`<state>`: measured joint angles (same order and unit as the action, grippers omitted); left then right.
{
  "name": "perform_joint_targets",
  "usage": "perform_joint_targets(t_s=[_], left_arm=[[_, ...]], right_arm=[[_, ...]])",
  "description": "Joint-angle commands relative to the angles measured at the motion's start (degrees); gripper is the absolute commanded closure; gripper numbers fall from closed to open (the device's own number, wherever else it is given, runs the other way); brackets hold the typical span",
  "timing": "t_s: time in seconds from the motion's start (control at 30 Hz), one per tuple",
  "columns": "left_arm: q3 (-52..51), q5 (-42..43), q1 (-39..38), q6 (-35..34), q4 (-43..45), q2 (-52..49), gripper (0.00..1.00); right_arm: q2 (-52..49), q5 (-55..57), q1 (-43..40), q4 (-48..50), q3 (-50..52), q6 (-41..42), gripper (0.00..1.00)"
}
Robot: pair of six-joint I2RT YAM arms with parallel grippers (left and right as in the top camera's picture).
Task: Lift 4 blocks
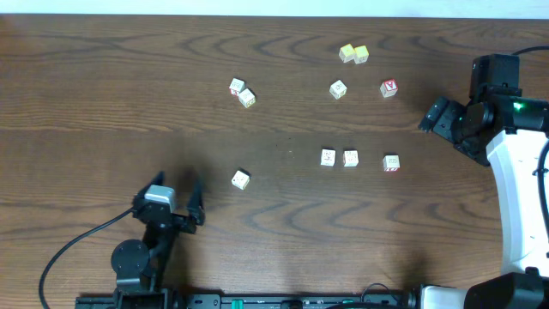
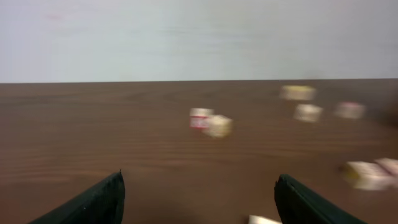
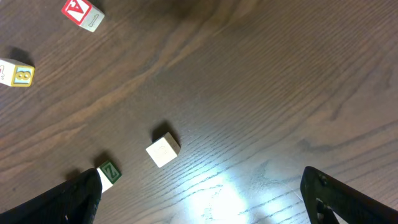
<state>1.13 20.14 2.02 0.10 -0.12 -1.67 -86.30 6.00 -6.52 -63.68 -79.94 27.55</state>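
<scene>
The blocks (image 1: 351, 158) were scattered over the middle and right of the counter (image 1: 103, 86). Three were lined up in a row mid-right, with a red-V block (image 1: 389, 87) and a plainer one set further back. A close pair (image 1: 242, 93) was sat left of centre, and a loner (image 1: 240, 178) was nearest the left gripper (image 1: 177, 193). A yellow pair (image 1: 353, 54) was parked up by the far edge. Both grippers were spread wide, nothing held. The right gripper (image 1: 431, 116) was hung just right of the V block, not touching it. Loads of bare wood was to be had on the left and along the near edge.
</scene>
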Motion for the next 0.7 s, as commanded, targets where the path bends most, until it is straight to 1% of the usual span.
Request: perform_joint_targets(t_s=[0.0,0.03,0.1,0.17,0.2,0.27,0.3,0.37,0.43,0.5,0.57,0.63,0.67], left_arm=[[-0.90,22.77,-0.24,-4.96,0.68,0.22,0.23],[-0.90,24.87,-0.24,-5.42,4.15,0.22,0.23],[-0.66,28.98,-0.24,-8.04,14.82,0.22,0.23],[0.83,27.52,-0.22,-13.16,23.43,0.13,0.23],[2.12,26.01,-0.22,-14.69,24.44,-0.09,0.23],[5.90,24.20,-0.22,-15.47,22.62,-1.46,0.22],[8.52,24.02,-0.17,-15.39,20.33,-2.89,0.23],[15.32,23.96,-0.02,-15.13,12.72,-7.61,0.22],[23.26,24.09,-0.02,-13.57,2.14,-14.12,0.22],[33.20,24.13,-0.02,-9.05,-12.83,-22.71,0.23],[42.60,23.45,-0.02,-1.88,-27.39,-31.47,0.22],[51.52,22.91,-0.09,3.80,-39.52,-40.39,0.22],[54.82,22.97,-0.26,5.11,-43.36,-44.00,0.22]], right_arm=[[-0.09,-0.07,-0.39,-0.17,-0.59,-0.42,0.01],[-0.09,-0.07,-0.39,-0.17,-0.59,-0.39,0.01],[-0.09,-0.07,-0.39,-0.17,-0.59,-0.42,0.01],[-0.09,-0.07,-0.39,-0.20,-0.59,-0.42,0.01],[-0.09,-0.07,-0.39,-0.17,-0.59,-0.39,0.01],[-0.09,-0.07,-0.39,-0.17,-0.59,-0.42,0.01],[-0.09,-0.07,-0.39,-0.17,-0.59,-0.39,0.01],[-0.09,-0.07,-0.39,-0.17,-0.59,-0.42,0.01],[-0.09,-0.07,-0.39,-0.17,-0.59,-0.42,0.01],[-0.09,-0.07,-0.39,-0.17,-0.59,-0.42,0.01],[-0.09,-0.07,-0.39,-0.17,-0.59,-0.42,0.01],[-0.09,-0.07,-0.39,-0.20,-0.59,-0.42,0.01],[-0.09,-0.07,-0.39,-0.17,-0.59,-0.42,0.01]])
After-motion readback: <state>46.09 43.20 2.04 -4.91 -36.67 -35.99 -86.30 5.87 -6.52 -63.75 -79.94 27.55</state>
